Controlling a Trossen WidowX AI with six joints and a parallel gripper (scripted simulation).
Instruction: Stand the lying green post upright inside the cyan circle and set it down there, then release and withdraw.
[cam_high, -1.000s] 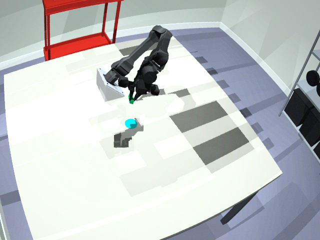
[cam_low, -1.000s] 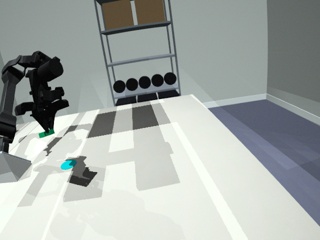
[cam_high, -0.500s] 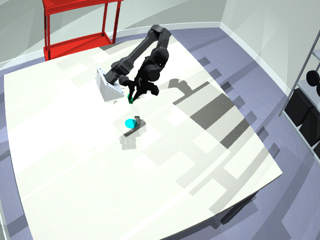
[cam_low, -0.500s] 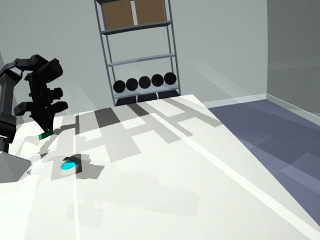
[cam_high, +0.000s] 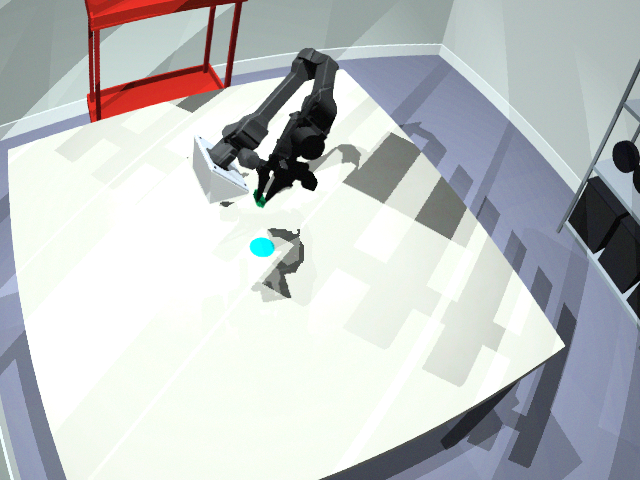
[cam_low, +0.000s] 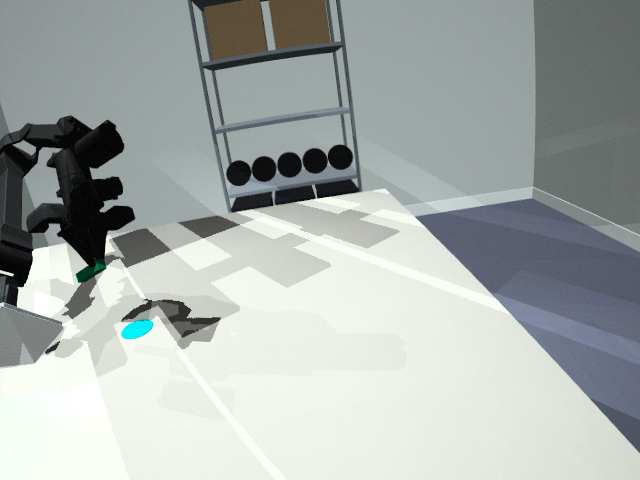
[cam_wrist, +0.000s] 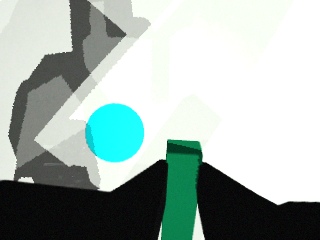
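The green post (cam_high: 259, 202) (cam_low: 84, 273) (cam_wrist: 181, 200) is held between the fingertips of my gripper (cam_high: 262, 196) (cam_low: 95, 265) (cam_wrist: 182, 169), which is shut on it. The post is near lying, tilted somewhat, with its left end lower in the exterior view. It appears to hang above the table; the exact height is hard to tell. The cyan circle (cam_high: 262, 247) (cam_low: 136, 329) (cam_wrist: 115, 132) lies flat on the table with nothing on it, out in front of the gripper. In the wrist view it is to the left of the post's end. The fingers hide part of the post.
The arm's pale wedge-shaped base (cam_high: 214, 178) (cam_low: 25, 335) stands close to the gripper and post. The white table (cam_high: 206, 387) (cam_low: 361, 413) carries patchy shadows, some beside the circle. A red rack (cam_high: 155, 86) and a grey shelf unit (cam_low: 281, 121) stand beyond the table's edges.
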